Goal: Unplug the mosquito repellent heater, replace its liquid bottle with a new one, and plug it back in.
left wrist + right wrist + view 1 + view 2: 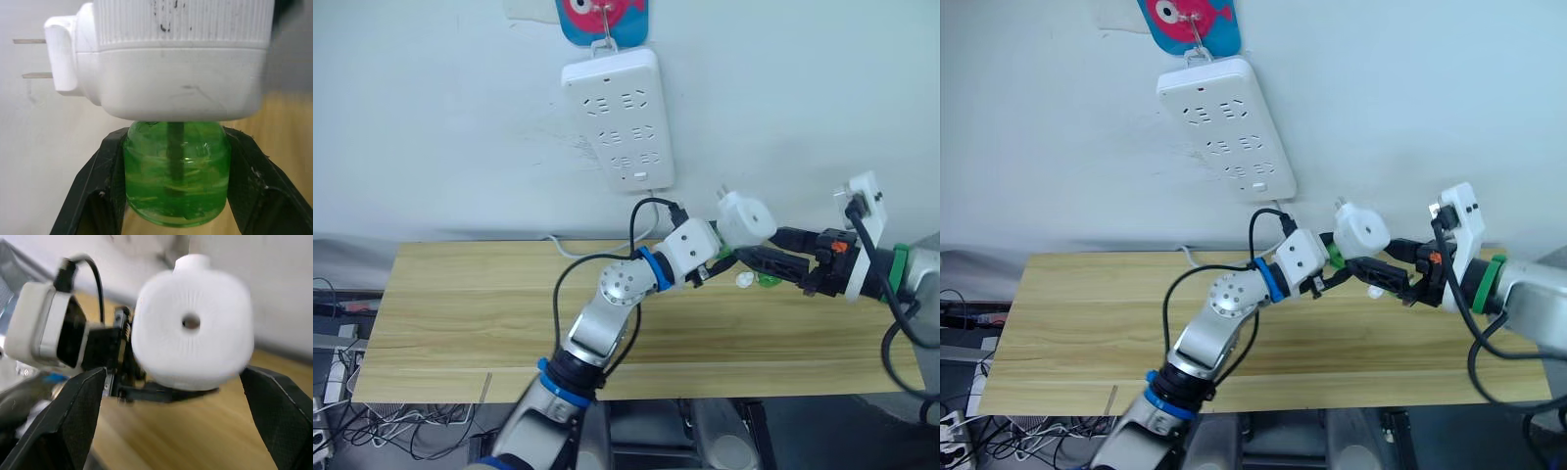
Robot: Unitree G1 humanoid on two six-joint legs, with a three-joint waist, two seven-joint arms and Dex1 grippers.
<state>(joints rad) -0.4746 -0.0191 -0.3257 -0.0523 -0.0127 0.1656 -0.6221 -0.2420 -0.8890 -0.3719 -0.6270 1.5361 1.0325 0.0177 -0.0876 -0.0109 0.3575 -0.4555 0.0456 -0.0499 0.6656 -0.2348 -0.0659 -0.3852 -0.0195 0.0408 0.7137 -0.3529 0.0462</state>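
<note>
Two grippers meet at one small object above the far right part of the wooden table [460, 313]: the mosquito repellent heater [747, 219], which is already out of the white power strip [617, 117] that hangs on the wall, its two metal prongs free in the air. The left gripper [176, 196] is closed on the green liquid bottle [177, 171] that is still attached under the heater; in the left wrist view each black finger presses one side of the bottle, and the heater body sits just on top of them. The right gripper [173, 396] is wide open, its two fingers standing well apart on both sides of the white heater, and it holds nothing. I judge the heater to be light and stiff, a hollow plastic shell, with a ribbed face around the dark hole and smooth rounded sides that may slip under hard fingers. The bottle looks like thin transparent plastic or glass with liquid inside and a wick, so strong squeezing or tilting seems risky to me, because it could crack or leak. For taking the bottle off, the right gripper should probably close on the two flat opposite sides of the heater body, away from the prongs and away from the hole, while the left one keeps the bottle by its wide middle. On the table near the grippers lie a small white piece [744, 279] and a green thing [768, 280]; I cannot tell what they are.
</note>
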